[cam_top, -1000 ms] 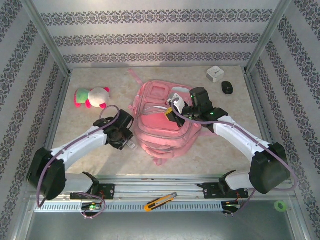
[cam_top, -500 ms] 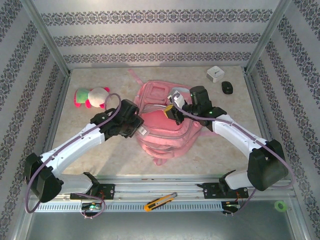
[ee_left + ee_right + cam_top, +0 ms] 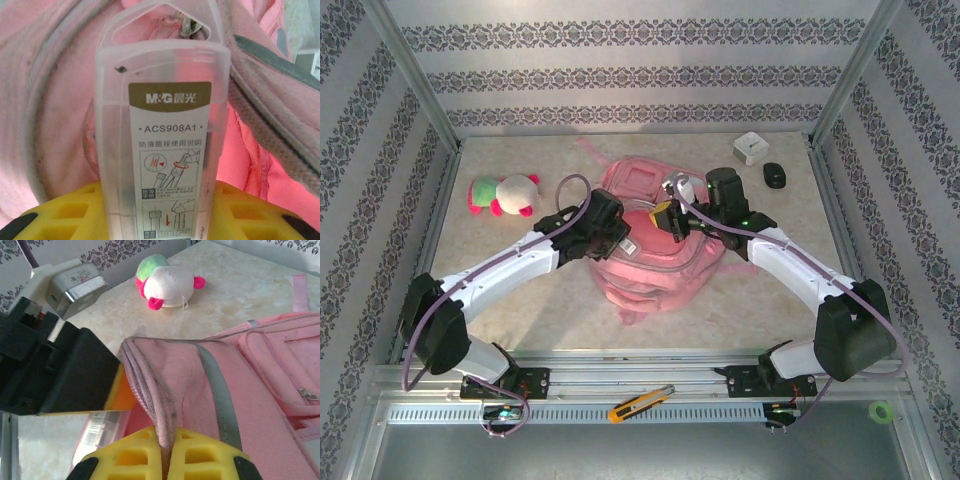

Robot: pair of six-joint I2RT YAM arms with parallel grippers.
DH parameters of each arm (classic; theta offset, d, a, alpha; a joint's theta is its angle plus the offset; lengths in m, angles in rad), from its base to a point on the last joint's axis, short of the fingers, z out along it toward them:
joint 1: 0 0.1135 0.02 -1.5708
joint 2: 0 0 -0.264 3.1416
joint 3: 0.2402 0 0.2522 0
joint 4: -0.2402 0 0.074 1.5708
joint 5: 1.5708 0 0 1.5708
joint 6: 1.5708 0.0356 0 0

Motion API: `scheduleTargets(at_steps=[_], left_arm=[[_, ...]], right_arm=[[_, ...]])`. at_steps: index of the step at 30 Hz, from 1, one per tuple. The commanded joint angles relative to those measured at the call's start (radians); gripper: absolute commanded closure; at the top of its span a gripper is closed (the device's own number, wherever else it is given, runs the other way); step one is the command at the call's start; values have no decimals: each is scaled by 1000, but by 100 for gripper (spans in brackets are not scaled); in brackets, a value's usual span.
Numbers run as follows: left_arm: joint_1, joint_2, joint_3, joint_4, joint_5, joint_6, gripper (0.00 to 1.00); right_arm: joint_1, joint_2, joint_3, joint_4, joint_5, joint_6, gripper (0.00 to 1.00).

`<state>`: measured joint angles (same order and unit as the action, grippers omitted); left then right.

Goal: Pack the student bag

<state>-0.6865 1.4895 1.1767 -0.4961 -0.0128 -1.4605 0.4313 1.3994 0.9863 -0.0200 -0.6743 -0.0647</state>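
Observation:
The pink student bag (image 3: 655, 275) lies flat mid-table with its main opening facing up. My right gripper (image 3: 670, 220) is shut on the bag's zipper rim (image 3: 150, 385) and holds that edge lifted; its yellow pads (image 3: 200, 455) pinch the fabric between them. My left gripper (image 3: 623, 243) is shut on a clear plastic M&G case (image 3: 162, 145) and holds it upright at the opening, pink lining (image 3: 245, 155) behind it. In the right wrist view the left gripper's black body (image 3: 55, 370) sits just left of the lifted rim, the case (image 3: 100, 427) below it.
A pink, green and white plush toy (image 3: 505, 193) lies at the back left. At the back right sit a white box (image 3: 750, 148) and a small black object (image 3: 775, 175). An orange utility knife (image 3: 640, 402) rests on the front rail, a green ring (image 3: 882, 411) farther right.
My left arm has swung right and away from me, carrying the case from the bag's left side up to its opening. The right gripper has shifted slightly back with the rim.

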Motion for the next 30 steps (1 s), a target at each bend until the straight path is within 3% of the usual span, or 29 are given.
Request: scheduleTargets(at_steps=[1, 4, 7, 14, 20, 24, 30], left_arm=[[-23, 37, 44, 173, 12, -9, 63], [-39, 53, 38, 224, 44, -41, 59], [-49, 51, 32, 247, 47, -43, 42], [-47, 0, -34, 264, 19, -25, 36], [-32, -126, -145, 190, -63, 28, 51], [0, -211, -245, 211, -80, 44, 70], [19, -274, -338, 332, -55, 75, 78]], right_arm=[[7, -34, 60, 144, -111, 25, 100], [7, -31, 59, 148, -112, 28, 100], [7, -30, 59, 149, -112, 28, 100], [8, -34, 57, 147, -113, 24, 100], [8, -58, 40, 147, -116, 22, 100], [10, -68, 26, 126, -126, -4, 100], [12, -56, 12, 64, -124, -55, 100]])
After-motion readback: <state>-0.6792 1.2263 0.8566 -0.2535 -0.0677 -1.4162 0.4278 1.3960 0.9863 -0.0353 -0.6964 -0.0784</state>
